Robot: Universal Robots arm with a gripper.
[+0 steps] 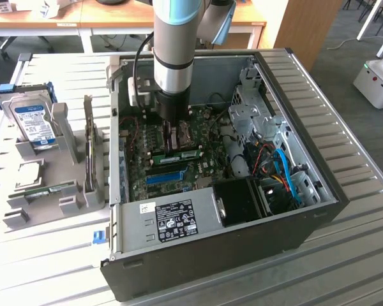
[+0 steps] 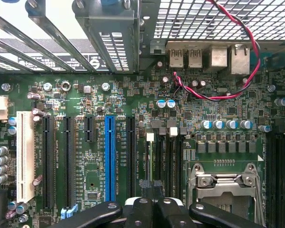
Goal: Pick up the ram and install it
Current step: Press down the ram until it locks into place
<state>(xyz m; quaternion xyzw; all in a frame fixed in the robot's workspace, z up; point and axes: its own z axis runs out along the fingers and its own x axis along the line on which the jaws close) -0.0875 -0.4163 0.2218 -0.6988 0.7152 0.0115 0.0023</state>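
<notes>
End effector [image 2: 153, 202] shut, pressing down on ram [image 1: 179, 155] seated in its slot beside the blue slot [image 2: 109, 152]. Push straight down, evenly, until both latches click.

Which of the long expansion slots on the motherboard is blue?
The blue slot, second from the RAM side among the long ones. Its neighbours are black; the far one is white.

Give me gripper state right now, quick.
Gripper: shut, down inside the open PC case over the motherboard; whether anything is pinched between the fingers cannot be told.
</notes>
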